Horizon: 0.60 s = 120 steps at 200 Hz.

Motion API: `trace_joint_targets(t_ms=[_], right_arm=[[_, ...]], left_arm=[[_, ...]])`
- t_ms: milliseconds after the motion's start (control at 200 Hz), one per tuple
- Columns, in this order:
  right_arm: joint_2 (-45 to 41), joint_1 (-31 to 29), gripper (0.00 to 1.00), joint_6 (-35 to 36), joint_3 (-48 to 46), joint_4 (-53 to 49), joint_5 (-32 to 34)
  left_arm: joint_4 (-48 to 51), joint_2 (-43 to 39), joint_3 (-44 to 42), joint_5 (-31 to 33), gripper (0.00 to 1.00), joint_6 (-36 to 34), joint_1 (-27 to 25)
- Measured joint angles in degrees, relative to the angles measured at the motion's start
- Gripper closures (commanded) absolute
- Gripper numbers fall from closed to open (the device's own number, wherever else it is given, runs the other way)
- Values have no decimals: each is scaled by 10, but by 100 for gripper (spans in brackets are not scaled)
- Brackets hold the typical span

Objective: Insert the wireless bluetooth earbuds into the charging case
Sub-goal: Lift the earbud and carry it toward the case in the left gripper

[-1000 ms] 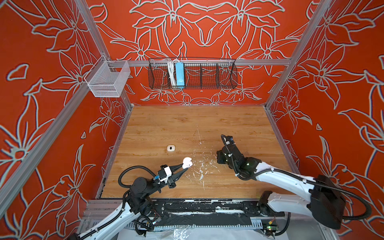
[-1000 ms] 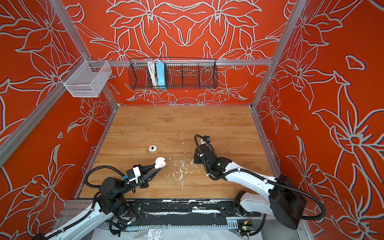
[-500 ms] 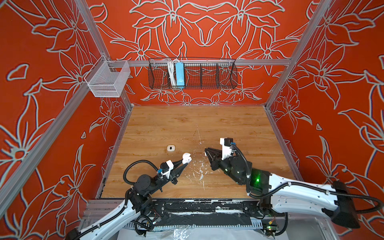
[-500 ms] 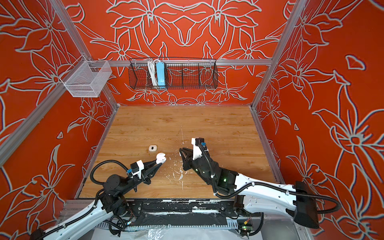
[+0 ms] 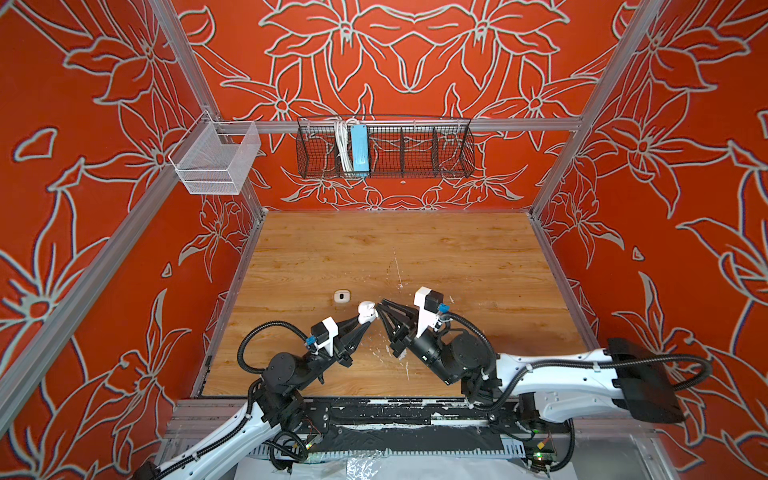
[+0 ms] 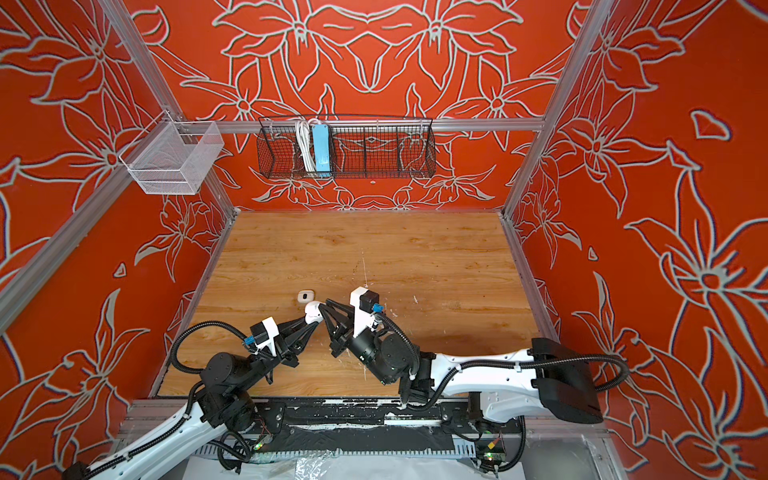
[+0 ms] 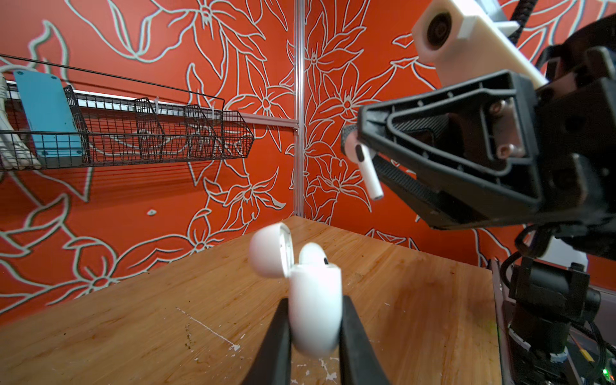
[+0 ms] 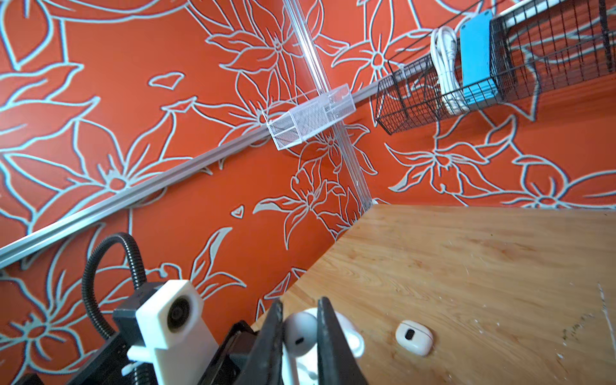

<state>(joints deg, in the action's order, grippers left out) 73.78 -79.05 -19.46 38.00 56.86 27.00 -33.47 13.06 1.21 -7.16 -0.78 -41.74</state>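
earbud (image 7: 361,163) in right gripper (image 8: 300,310), charging case (image 7: 313,283) in left gripper (image 7: 315,301)

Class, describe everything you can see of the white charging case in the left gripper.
The charging case is a smooth, glossy white, plastic-looking clamshell with rounded edges. It is held upright, its lid hinged open to one side. One earbud sits inside. The left gripper pinches its lower body from both sides.

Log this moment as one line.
left pincer: shut on open charging case | right pincer: shut on second earbud | first earbud: in case
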Motion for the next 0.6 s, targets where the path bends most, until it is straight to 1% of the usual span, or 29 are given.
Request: trace_joint_targets(t_ms=[285, 601], right_arm=[[74, -2, 89, 23, 9, 116, 11], [120, -2, 90, 26, 10, 169, 32]], left_arm=[[1, -7, 0, 5, 100, 10, 0], [10, -51, -2, 16, 100, 17, 0]])
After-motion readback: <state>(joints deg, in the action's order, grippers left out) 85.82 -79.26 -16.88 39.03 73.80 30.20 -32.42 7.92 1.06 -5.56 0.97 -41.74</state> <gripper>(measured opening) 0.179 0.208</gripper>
